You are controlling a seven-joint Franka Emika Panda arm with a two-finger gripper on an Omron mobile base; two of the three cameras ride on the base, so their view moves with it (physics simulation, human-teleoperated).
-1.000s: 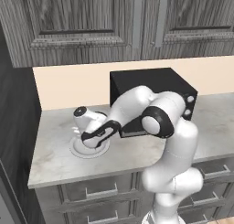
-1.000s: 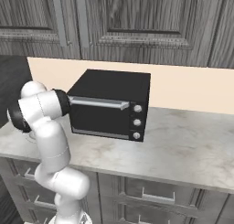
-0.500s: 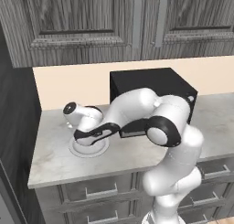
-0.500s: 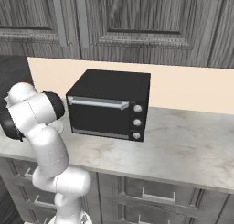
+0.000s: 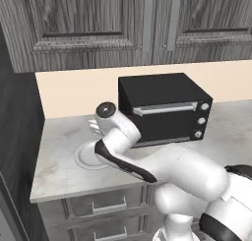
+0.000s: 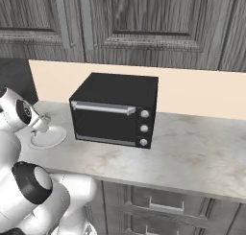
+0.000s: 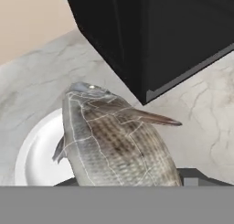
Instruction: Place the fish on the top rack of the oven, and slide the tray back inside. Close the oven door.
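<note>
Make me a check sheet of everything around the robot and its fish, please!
Surface: grey marble counter, plain and dry-looking.
Job's things: fish right in front of the hand camera, over the round white plate.
Clutter: small black box oven on the counter beside the plate, door shut.
Grippers: hand low over the plate; fish is held between its fingers.
Cables: nothing seen.
Surroundings: dark wood cabinets above, drawers below, beige wall behind.
</note>
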